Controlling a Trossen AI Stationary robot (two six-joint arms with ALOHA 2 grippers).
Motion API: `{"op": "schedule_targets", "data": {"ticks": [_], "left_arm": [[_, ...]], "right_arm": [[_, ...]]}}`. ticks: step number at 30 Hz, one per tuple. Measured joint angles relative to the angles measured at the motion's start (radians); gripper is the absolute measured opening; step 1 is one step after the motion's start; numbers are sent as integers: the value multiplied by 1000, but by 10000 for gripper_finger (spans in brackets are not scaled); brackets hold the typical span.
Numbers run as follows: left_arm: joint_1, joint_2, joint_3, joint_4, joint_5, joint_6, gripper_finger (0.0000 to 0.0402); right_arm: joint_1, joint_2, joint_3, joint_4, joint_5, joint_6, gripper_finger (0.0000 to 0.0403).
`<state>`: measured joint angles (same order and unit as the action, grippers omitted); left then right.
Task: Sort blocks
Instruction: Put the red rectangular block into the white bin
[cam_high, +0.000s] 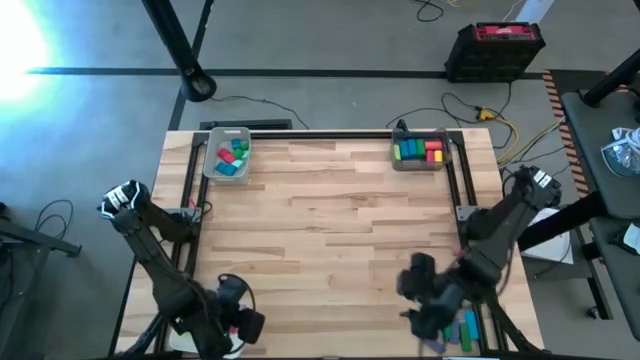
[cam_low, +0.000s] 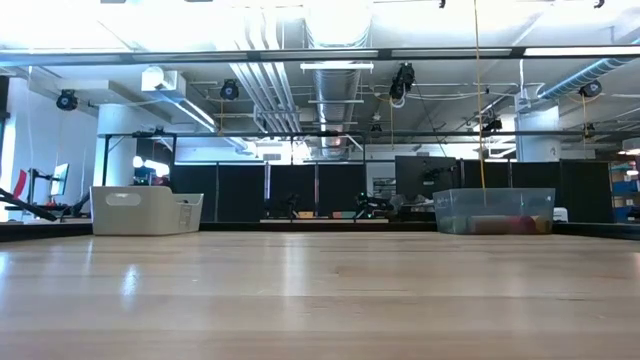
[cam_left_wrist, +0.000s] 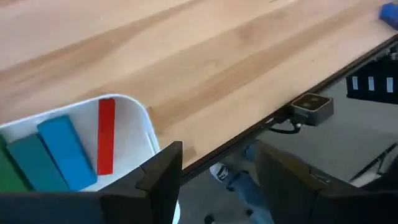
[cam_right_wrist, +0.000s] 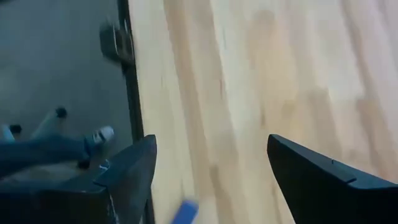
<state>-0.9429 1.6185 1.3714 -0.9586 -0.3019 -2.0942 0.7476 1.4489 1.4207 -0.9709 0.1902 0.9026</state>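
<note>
The right gripper (cam_high: 425, 300) sits at the lower right of the high view, low over the near edge of the desk (cam_high: 330, 220), with its jaws spread wide and nothing held between them; in its own wrist view bare wood shows in the gap, and a small blue block (cam_right_wrist: 183, 213) lies on it, low between the jaws. Next to it in the high view a cluster of loose blocks (cam_high: 462, 330) in blue and green lies at the frame's bottom right. The left gripper (cam_high: 232, 318) is at the lower left, also spread and empty, hanging above a white tray (cam_left_wrist: 140, 124) that holds a red bar (cam_left_wrist: 106, 137), a blue block (cam_left_wrist: 65, 152) and a teal block (cam_left_wrist: 31, 165).

Farther out, at the top of the high view, a grey tray (cam_high: 226, 155) at upper left carries teal, green and red pieces, and a clear tray (cam_high: 421, 150) at upper right holds green, yellow and red ones.

The step looks like a pick from the near supply: the right gripper probably needs to drop onto one loose block and close, then carry it to a far tray.

The right arm covers part of the loose cluster, and the white tray is cut off. The low view shows only the far trays, neither arm.
</note>
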Motion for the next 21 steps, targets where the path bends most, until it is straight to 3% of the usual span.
{"op": "schedule_targets", "data": {"ticks": [2,10,16,21], "left_arm": [[11,10,2,-23,25,6,182],[-5,38,-164,-10,319,-100,156],[-9,42,-258,184,307,-89,106],[-10,62,-328,247,318,-121,46]], "right_arm": [[58,0,-25,-11,0,82,295],[194,15,-56,-10,53,305,304],[200,20,-56,-1,74,327,293],[200,20,-56,12,99,319,285]]}}
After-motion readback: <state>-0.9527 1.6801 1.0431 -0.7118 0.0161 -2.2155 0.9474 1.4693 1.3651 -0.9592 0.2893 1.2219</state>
